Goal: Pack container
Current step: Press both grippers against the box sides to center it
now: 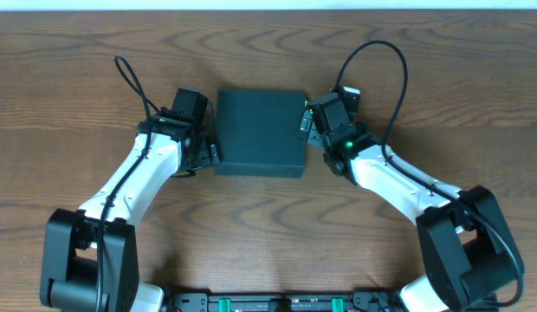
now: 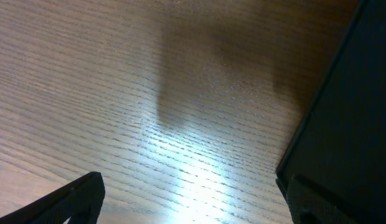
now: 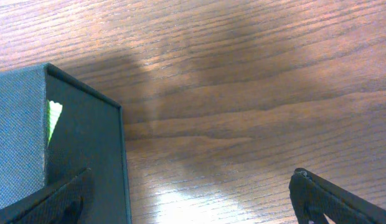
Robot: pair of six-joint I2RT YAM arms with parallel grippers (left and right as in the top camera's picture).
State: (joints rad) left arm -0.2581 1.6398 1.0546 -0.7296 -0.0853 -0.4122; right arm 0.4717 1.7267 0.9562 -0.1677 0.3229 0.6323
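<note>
Your box [image 1: 260,133] sits shut, lid flat, mid-table between the two arms, and a yellow-green sliver [image 3: 54,118] shows at one corner seam. Your left gripper [image 1: 206,152] is just beside its left wall and your right gripper [image 1: 310,123] just beside its right wall, both spread wide and holding nothing; can't tell if either touches. The table [image 1: 268,52] is brown wood grain, with bright glare in the left wrist view and a pale strip [image 1: 268,4] along the far edge.

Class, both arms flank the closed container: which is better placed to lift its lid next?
Probably right: the right gripper is open around the container corner seam; the left gripper faces mostly table.
</note>
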